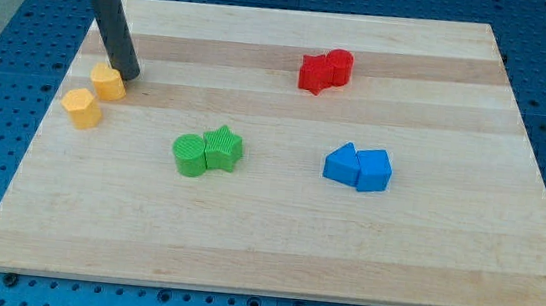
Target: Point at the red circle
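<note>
The red circle (340, 65) stands at the view's upper middle-right, touching a red star (315, 74) on its left. My tip (130, 76) is far to the view's left of them, right beside the upper of two yellow blocks (108, 82); whether it touches that block I cannot tell. The dark rod rises from the tip toward the view's top left.
A second yellow block (80, 107) lies below-left of the first. A green circle (190, 154) and green star (222, 148) touch at centre-left. Two blue blocks (341, 164) (373, 170) touch at centre-right. The wooden board (263, 253) lies on a blue perforated table.
</note>
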Tool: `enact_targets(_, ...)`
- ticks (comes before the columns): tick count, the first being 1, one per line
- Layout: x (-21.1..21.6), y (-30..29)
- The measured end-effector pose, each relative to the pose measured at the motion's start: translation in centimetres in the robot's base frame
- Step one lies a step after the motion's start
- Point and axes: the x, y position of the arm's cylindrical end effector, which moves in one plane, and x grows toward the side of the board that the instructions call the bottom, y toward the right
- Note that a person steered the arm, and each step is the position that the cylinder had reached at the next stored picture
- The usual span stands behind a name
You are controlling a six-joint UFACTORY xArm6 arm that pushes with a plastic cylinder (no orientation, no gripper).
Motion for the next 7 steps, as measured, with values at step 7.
enact_targets(7, 5.0, 26.8)
